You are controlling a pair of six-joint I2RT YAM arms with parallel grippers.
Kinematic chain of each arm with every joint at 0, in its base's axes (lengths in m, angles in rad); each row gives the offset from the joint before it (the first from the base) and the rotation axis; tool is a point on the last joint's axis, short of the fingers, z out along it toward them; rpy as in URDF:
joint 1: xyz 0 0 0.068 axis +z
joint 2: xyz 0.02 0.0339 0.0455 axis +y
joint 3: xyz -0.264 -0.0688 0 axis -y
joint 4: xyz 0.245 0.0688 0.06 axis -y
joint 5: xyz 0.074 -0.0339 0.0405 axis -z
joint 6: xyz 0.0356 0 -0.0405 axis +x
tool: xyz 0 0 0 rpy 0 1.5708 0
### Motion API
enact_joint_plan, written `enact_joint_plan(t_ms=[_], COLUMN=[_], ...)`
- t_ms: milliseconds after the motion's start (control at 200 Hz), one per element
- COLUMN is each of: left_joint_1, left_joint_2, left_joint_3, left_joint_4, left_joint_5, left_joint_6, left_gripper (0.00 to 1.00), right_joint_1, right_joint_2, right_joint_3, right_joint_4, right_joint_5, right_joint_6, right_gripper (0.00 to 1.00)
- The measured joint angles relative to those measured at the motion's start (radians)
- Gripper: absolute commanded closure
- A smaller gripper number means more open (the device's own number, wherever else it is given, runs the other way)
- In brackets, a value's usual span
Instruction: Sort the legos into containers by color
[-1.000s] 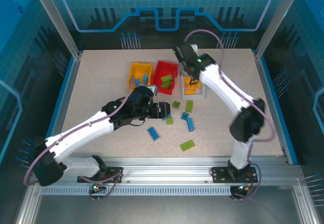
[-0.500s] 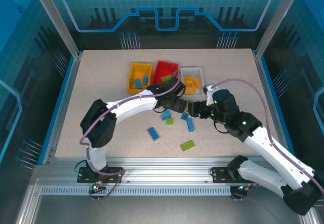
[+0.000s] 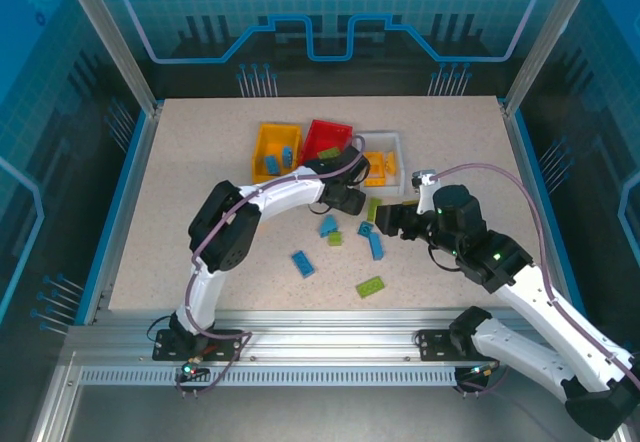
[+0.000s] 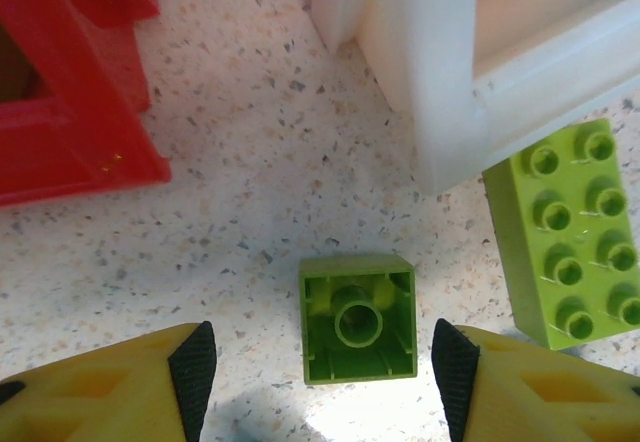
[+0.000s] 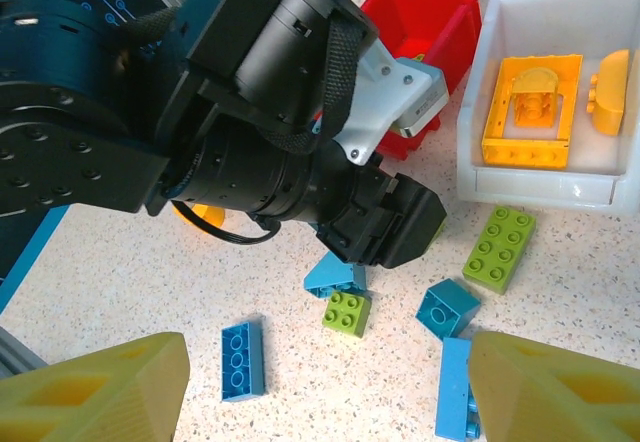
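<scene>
My left gripper [image 4: 323, 382] is open low over the table, its pads [image 4: 192, 377] on either side of a small green lego [image 4: 357, 319] that lies studs down, with a gap on both sides. A long green lego [image 4: 568, 230] lies just right of it, against the white container [image 4: 450, 52]; the red container [image 4: 70, 112] is to the left. My right gripper [image 5: 325, 402] hangs open and empty above loose legos: a small green one [image 5: 346, 313] and blue ones [image 5: 448, 308] [image 5: 242, 360]. From above, the left gripper [image 3: 352, 202] and right gripper [image 3: 385, 224] are close together.
The yellow container [image 3: 260, 167] holds blue bricks, the red container [image 3: 310, 132] green ones, the white container [image 3: 400, 142] yellow-orange ones [image 5: 530, 112]. The left arm's wrist [image 5: 280, 112] looms just ahead of my right gripper. A blue brick [image 3: 303, 263] and a green brick [image 3: 370, 286] lie nearer the front.
My right arm has swung from above the white container to above the loose bricks at mid-table. My left gripper has moved right and farther back, to the white container's front corner.
</scene>
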Motion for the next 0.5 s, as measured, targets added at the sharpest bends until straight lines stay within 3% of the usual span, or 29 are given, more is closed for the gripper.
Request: enact_joint_plan(t_ms=[260, 440, 500], left_joint_1=[0.0, 0.0, 0.0], left_joint_2=[0.012, 0.023, 0.033], left_joint_3=[-0.003, -0.007, -0.007], left_joint_4=[0.006, 0.019, 0.022], left_joint_5=[0.03, 0.031, 0.031], left_joint_6=[-0.002, -0.002, -0.004], left_gripper=[0.38, 0.48, 0.57], right_joint_1=[0.0, 0.0, 0.0], right_joint_2=[0.0, 0.004, 0.005], right_joint_3=[0.0, -0.011, -0.014], right_joint_4=[0.0, 0.0, 0.0], right_joint_5=[0.0, 0.0, 0.0], right_joint_6=[0.007, 0.014, 0.015], right_gripper=[0.25, 0.26, 0.26])
